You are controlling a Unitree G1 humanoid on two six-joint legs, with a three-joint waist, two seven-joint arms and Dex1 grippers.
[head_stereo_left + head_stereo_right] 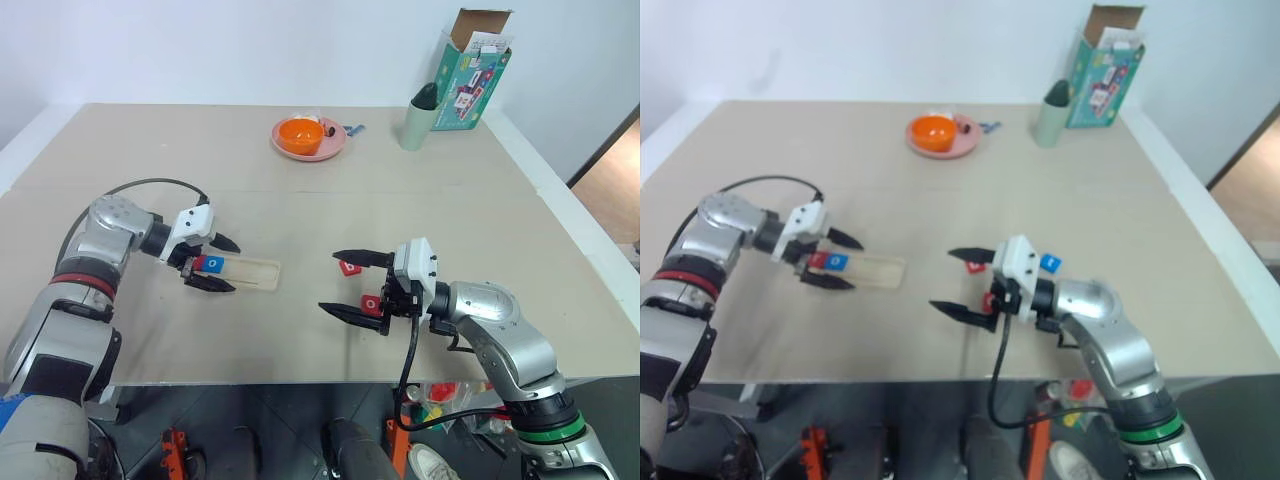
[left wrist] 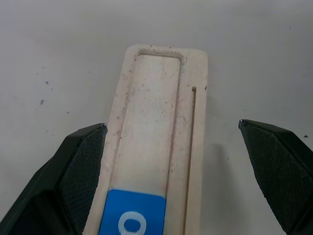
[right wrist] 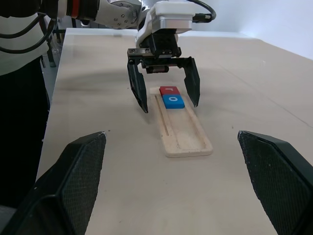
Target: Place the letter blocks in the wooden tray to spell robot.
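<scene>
From the head view, left gripper (image 1: 212,263) wide open, empty, astride the wooden tray (image 1: 255,274) at nine o'clock; in the right wrist view, red tile (image 3: 169,90) and blue o (image 3: 173,101) seated at twelve, right gripper (image 1: 351,283) agape, empty; best fetching b next, squarely.

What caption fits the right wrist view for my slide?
Open left tool straddling the wooden tray, where a red tile and a blue "o" tile already sit.

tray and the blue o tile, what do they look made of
Tray: pale unfinished wood, judging by its matte, speckled surface with routed recess and slot. Blue o tile: probably painted wood or plastic; smooth, even colour with a crisp white letter, so it is hard to say which.
</scene>
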